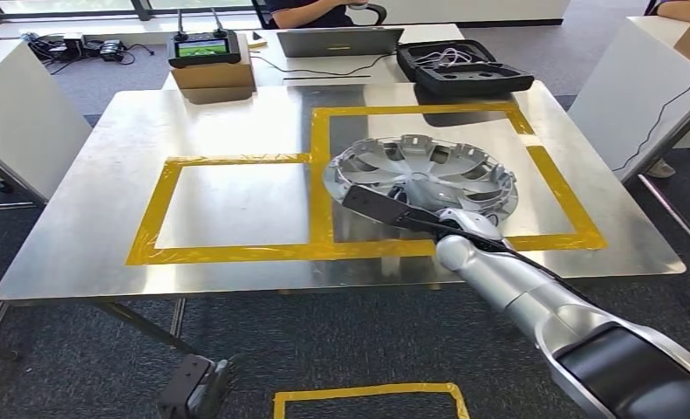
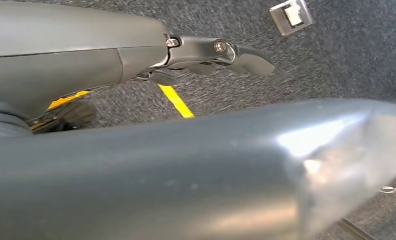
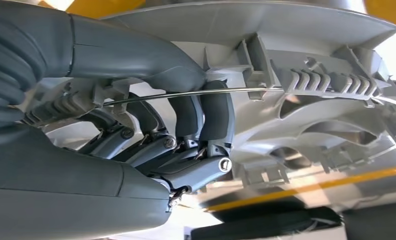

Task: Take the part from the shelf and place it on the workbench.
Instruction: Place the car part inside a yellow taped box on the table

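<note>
The part is a silver wheel cover [image 1: 428, 170], lying hollow side up inside the right-hand yellow tape frame [image 1: 555, 188] on the steel workbench [image 1: 236, 122]. Its near rim looks slightly raised off the surface. My right hand [image 1: 393, 209] grips that near rim. In the right wrist view the thumb lies over the wheel cover [image 3: 311, 100] rim while the fingers [image 3: 201, 117] curl under its wire ring. My left hand [image 1: 197, 388] hangs low beside the bench's front edge, holding nothing. Its fingers [image 2: 221, 52] are stretched out over the carpet.
A second yellow tape frame [image 1: 162, 196] marks the bench's left half. Behind it stand a remote controller on a cardboard box [image 1: 204, 48], a laptop [image 1: 337, 41] and an open black case [image 1: 463, 68]. A person [image 1: 310, 10] sits at the back. White tables [image 1: 18, 105] flank the bench.
</note>
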### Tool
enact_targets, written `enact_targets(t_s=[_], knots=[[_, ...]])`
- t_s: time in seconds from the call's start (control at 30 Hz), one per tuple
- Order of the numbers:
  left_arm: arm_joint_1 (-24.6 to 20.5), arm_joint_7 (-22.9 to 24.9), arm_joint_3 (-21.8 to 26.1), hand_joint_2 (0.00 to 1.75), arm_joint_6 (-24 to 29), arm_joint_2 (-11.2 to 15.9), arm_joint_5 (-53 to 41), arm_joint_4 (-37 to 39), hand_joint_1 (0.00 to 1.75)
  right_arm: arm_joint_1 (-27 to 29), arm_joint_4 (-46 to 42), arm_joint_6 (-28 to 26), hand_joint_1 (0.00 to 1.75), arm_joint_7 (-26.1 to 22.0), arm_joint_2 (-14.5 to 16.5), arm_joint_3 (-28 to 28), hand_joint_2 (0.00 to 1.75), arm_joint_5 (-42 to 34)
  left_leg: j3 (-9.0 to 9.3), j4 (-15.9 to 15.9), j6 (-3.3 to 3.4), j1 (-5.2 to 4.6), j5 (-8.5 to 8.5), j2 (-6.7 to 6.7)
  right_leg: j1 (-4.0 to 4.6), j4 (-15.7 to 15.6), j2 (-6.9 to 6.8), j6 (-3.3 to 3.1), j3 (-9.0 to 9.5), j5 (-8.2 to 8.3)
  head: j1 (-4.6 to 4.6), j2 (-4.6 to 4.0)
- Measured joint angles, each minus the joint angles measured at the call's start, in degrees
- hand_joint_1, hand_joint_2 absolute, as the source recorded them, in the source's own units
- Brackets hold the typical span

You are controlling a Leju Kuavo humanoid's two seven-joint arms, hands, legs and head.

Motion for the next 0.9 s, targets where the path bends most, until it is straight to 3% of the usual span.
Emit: enact_targets(t_s=[0.47, 0.6, 0.63, 0.77, 0.9], knots=[[-0.2, 1.3, 0.5, 0.0, 0.5, 0.0, -0.9, -0.2, 0.0, -0.3, 5.5, 0.0, 1.75, 0.8, 1.4, 0.0, 1.75, 0.8, 0.01, 0.0, 0.0, 0.0, 0.0, 0.01, 0.0, 0.0, 0.01, 0.0, 0.0, 0.0, -0.01, 0.0], [-0.4, 1.5, 0.8, 1.75, 0.6, -0.2, -1.1, -0.4, 0.0, -0.3, 7.1, 0.1, 0.0, 1.2, 1.9, 0.0, 0.0, 0.8, 0.01, 0.0, 0.0, 0.0, 0.0, 0.01, 0.0, 0.0, 0.01, 0.0, 0.01, 0.0, 0.0, 0.0], [-0.5, 1.5, 0.9, 1.75, 0.7, -0.2, -1.3, -0.4, 0.0, -0.2, 7.4, 0.1, 0.0, 1.2, 2.0, 0.0, 0.0, 0.8, 0.01, 0.0, 0.0, 0.0, 0.0, 0.02, 0.0, 0.0, 0.01, 0.0, 0.01, 0.0, 0.0, 0.01], [-0.6, 1.5, 0.9, 0.0, 1.2, -0.3, -2.2, -0.4, 0.0, -0.2, 8.4, 0.0, 0.0, 0.9, 2.4, 0.0, 0.0, 0.8, 0.02, 0.0, 0.0, 0.0, 0.0, 0.04, 0.0, 0.0, 0.03, 0.0, 0.0, 0.0, 0.0, -0.01], [-0.6, 1.7, 0.9, 0.0, 1.1, -0.4, -2.6, -0.4, 0.0, -0.1, 8.7, -0.2, 0.0, 0.1, 2.6, -0.1, 0.0, 0.7, 0.02, 0.0, 0.0, 0.0, 0.0, 0.04, 0.01, 0.0, 0.03, 0.0, 0.0, 0.0, -0.01, -0.01]])
